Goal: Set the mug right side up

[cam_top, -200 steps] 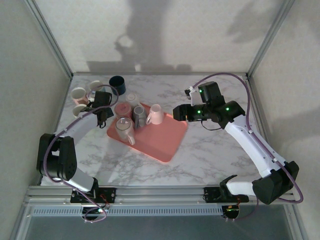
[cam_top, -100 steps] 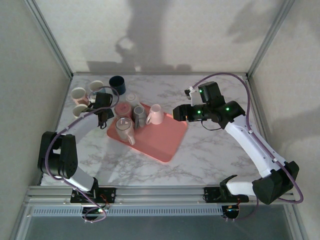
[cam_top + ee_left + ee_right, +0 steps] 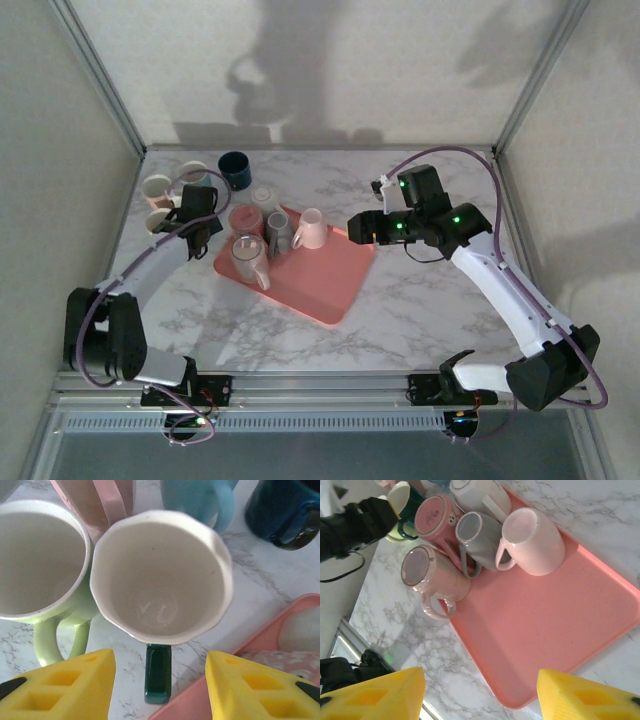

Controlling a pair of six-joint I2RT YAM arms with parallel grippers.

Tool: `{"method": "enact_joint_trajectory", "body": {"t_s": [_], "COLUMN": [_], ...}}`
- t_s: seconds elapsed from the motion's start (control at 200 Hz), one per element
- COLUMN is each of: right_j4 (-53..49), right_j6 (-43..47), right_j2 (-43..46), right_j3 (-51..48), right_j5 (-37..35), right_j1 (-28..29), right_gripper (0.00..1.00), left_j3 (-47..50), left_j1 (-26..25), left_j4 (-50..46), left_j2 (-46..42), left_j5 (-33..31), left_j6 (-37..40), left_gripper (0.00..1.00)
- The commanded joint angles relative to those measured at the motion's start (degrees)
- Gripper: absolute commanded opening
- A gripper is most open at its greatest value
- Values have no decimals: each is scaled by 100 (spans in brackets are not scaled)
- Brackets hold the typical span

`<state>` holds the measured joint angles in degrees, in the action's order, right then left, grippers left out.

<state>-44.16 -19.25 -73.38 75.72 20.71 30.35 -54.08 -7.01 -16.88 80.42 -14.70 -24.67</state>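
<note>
Marble table [image 3: 430,300] with both arms bolted at the near edge. The left arm [image 3: 150,265] reaches to the far-left corner, the right arm [image 3: 500,275] bends in from the right toward the middle

Next biggest thing is the salmon pink tray [image 3: 335,280], sitting angled a bit left of center. Its near-right half is bare. The far-left end has a group of mugs standing upside down: a pale pink mug [image 3: 535,540], a grey mug [image 3: 475,540], a dusty pink mug [image 3: 435,577] and a darker pink mug [image 3: 437,515]. There's also a white mug [image 3: 477,495] at the far edge, can't tell if it's on the tray or just past it

The mug [image 3: 160,575] for the task, dark green outside and cream inside, is off the tray on the table, just left of the tray's far-left corner. It's standing upright with the mouth facing up. A light green mug [image 3: 35,565] stands upright and touches it on one side. A pink mug [image 3: 100,500], a light blue mug [image 3: 197,497] and a navy mug [image 3: 280,510] sit just beyond it

The left gripper [image 3: 159,655] is right over that mug, with the yellow fingers spread apart and gripping nothing. The mug's dark green handle [image 3: 157,677] points straight into the gap between them, with clear space on both sides, so no contact

The right gripper [image 3: 477,680] hangs above the right edge of the tray, well apart from the mug. Its fingers are wide and there's nothing between them
</note>
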Motion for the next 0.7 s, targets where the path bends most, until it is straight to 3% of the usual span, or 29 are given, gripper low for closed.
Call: {"method": "enact_joint_trajectory", "body": {"t_s": [0.0, 0.235, 0.34, 0.486, 0.691], "right_j4": [-84, 20, -102, -212, -49], "right_j6": [-123, -578, -498, -924, -2295], "right_j2": [62, -189, -458, -1009, -1784], "right_j3": [-38, 2, 179, 417, 726], "right_j5": [-260, -436, -904, -1515, -2211], "right_j1": [-25, 1, 393, 723, 985], "right_gripper": [62, 61, 60, 60, 64], "left_j3": [122, 199, 244, 301, 499], "left_j1": [46, 49, 48, 51, 62], "left_j4": [-385, -466, -496, -655, -469], "left_j2": [-450, -1305, -1595, -1782, -1872], "left_j5": [471, 2154, 2915, 3224, 3596], "left_j6": [-128, 58, 272, 219, 120], "left_gripper": [52, 54, 54, 54, 54]}}
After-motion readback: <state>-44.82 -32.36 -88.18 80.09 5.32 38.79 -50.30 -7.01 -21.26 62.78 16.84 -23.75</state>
